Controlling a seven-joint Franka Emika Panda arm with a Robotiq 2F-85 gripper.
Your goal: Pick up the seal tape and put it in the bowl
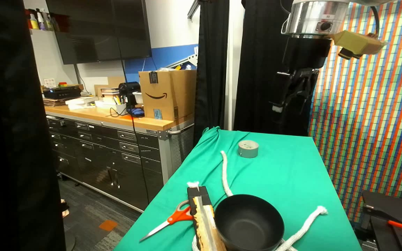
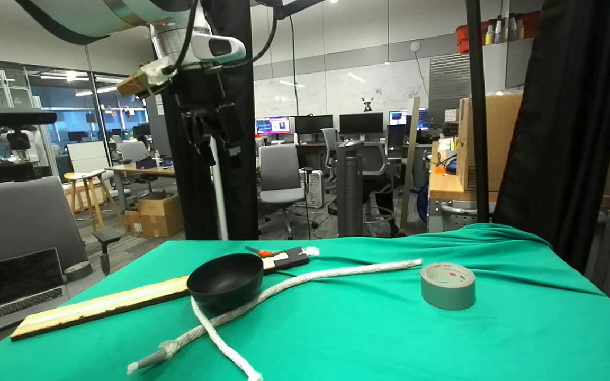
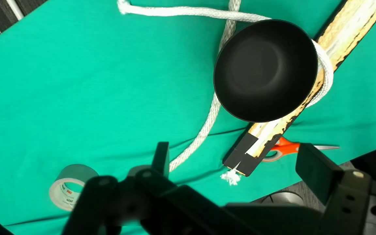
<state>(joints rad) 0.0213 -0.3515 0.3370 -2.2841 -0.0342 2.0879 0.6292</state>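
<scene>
The seal tape, a squat grey roll with a pale rim and centre hole, lies flat on the green cloth. It also shows in an exterior view and at the lower left of the wrist view, partly behind a finger. The black bowl is empty and rests over white rope and the board's edge, slightly tilted in an exterior view. It shows at the upper right of the wrist view. My gripper is open and empty, high above the table; its fingers are wide apart in the wrist view.
White rope runs under the bowl and across the cloth towards the tape. A long black-edged wooden board lies beside the bowl. Orange-handled scissors lie beside the board. The green cloth is wrinkled along one side.
</scene>
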